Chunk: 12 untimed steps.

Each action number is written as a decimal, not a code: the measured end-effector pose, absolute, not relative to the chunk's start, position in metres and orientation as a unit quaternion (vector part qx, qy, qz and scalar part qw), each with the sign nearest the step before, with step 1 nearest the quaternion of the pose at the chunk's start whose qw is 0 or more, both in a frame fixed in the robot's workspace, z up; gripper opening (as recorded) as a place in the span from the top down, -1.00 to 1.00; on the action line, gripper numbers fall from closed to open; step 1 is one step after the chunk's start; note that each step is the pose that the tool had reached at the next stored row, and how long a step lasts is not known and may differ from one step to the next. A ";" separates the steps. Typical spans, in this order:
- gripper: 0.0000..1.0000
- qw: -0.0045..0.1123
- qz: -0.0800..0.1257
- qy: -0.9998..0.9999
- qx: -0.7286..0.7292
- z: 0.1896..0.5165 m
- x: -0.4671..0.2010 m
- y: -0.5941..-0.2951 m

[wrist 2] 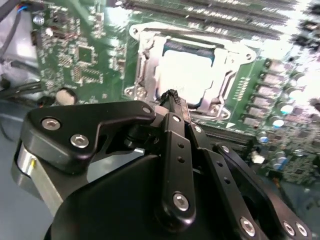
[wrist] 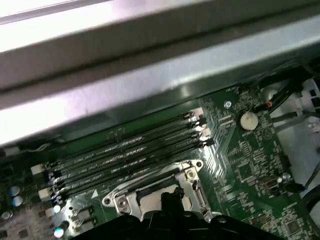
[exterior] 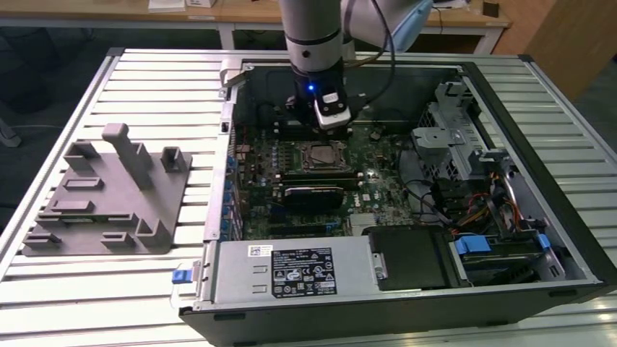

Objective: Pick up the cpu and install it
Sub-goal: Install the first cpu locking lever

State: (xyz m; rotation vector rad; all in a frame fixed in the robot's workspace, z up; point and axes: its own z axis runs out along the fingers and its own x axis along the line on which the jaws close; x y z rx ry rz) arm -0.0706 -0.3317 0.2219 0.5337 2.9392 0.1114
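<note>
CPU (wrist 2: 186,75): seated flat in the socket frame (wrist 2: 145,60) on the motherboard (wrist 2: 80,55), silver top facing up; in the exterior view it lies at the centre of the open computer case (exterior: 540,181).
Gripper (wrist 2: 172,100): directly above the CPU, fingertips drawn together to a single point, holding nothing; not touching the chip.
Memory slots (wrist: 125,155): long black rows just beside the socket frame in the first wrist view.
Grey fixture (exterior: 106,195): on the slatted table (exterior: 144,72), at 9 o'clock from the case, well apart from the gripper.
Power supply (exterior: 289,271): at 6 o'clock inside the case.
</note>
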 end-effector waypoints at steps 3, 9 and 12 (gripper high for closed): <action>0.79 0.060 0.034 0.981 0.179 0.222 -0.069 -0.336; 0.79 0.041 0.030 0.982 0.179 0.222 -0.063 -0.340; 0.79 0.041 0.030 0.982 0.179 0.222 -0.063 -0.340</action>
